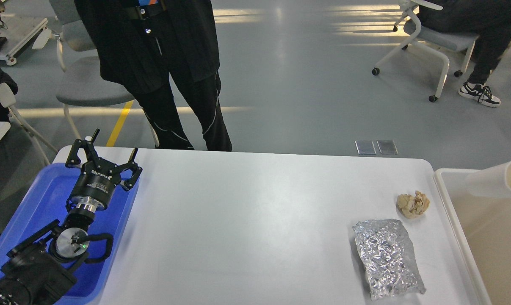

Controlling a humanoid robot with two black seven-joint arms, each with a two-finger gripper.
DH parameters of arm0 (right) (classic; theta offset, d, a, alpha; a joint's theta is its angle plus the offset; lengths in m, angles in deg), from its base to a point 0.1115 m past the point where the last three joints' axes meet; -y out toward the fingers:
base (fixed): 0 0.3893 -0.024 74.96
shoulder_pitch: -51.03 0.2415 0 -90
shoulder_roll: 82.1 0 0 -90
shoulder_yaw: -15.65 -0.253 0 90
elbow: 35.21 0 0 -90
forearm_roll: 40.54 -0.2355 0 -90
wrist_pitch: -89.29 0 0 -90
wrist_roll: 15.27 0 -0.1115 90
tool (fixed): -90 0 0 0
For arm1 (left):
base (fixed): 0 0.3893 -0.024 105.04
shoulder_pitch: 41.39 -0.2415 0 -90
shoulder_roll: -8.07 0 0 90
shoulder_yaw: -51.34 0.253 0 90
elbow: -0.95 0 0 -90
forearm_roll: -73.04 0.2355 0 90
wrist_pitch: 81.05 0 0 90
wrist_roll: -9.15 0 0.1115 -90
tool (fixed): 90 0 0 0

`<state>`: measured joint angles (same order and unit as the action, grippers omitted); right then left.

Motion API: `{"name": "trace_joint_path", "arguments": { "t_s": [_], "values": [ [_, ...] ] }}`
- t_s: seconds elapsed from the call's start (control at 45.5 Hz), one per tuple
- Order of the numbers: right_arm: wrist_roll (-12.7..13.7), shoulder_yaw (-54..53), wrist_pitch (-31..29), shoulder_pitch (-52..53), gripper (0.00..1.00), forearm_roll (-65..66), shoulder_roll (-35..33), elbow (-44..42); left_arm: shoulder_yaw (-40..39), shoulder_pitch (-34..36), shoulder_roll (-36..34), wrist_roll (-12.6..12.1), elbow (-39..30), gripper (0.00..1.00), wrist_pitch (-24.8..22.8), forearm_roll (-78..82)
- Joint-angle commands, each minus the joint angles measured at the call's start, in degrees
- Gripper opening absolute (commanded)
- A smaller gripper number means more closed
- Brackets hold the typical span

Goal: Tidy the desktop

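The white desktop fills the middle of the head view. On its right side lie a crumpled beige paper ball and, just in front of it, a crinkled silver foil bag. My left gripper is open and empty, held over the far end of the blue tray at the desktop's left edge, far from both items. My right arm and gripper are out of view.
A cream-white rimmed bin stands against the desktop's right edge, with a white rounded object at its far end. A person in black stands close behind the far edge. Chairs stand on the floor beyond.
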<state>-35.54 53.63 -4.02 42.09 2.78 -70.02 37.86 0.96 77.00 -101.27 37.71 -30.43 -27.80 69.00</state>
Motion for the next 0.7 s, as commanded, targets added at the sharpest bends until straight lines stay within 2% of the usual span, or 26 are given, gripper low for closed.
{"name": "trace_joint_path", "arguments": {
  "t_s": [0.0,0.242,0.462,0.681],
  "values": [
    [-0.04,-0.80,5.94,-10.92,0.00,-19.84,3.73,-6.35,0.02,0.00,0.00,0.01,0.00,1.00,0.02,0.00],
    [0.05,-5.19,9.54,-24.54,0.00,-38.48,13.31,-13.56,0.02,0.00,0.00,0.01,0.00,1.00,0.02,0.00],
    [0.67,-18.28,10.25,-39.30,0.00,-41.47,18.68,-20.59,0.02,0.00,0.00,0.01,0.00,1.00,-0.07,0.00],
    [2.25,-26.29,9.63,-50.03,0.00,-43.85,27.02,-32.53,-0.07,0.00,0.00,0.01,0.00,1.00,0.02,0.00]
  ]
}}
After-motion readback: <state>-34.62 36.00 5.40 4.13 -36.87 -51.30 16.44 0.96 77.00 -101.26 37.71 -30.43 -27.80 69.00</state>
